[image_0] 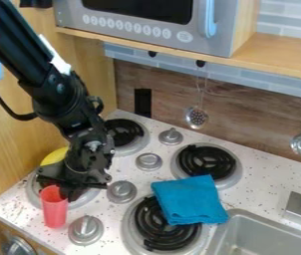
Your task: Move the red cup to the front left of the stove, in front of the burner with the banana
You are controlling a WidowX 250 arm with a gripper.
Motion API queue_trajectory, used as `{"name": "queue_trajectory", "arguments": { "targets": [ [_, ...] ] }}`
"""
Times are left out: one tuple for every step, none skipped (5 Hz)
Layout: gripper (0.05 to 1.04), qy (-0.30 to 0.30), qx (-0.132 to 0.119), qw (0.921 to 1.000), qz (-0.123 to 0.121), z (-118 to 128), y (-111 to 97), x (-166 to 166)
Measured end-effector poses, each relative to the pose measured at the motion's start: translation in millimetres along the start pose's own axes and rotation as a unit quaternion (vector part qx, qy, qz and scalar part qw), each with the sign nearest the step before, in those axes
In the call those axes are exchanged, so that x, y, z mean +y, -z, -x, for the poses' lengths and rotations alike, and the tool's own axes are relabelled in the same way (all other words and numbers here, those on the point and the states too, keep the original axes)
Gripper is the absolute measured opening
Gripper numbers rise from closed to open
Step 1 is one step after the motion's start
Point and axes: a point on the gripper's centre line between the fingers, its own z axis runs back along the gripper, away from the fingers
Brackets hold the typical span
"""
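A sideways nudge from the gripper [63, 192] could topple the red cup [54, 211]; the jaws' state I cannot tell.

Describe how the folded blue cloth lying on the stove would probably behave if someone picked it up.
The folded blue cloth would likely be floppy, since it lies in soft, flat layers. Pinched by its top layer alone, it may well unfold, as nothing seems to bind it. It's probably light for its size, looking like thin fabric.

Black jointed arm [12, 46], thin black cable [24, 117], white strip [55, 59] (rather ragged), round joint cap [60, 88].
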Motion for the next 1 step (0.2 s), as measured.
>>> {"name": "queue_trajectory", "arguments": {
  "targets": [
    [0.259,0.000,-0.001,1.0000,0.004,-0.3,1.9,-0.8]
  ]
}}
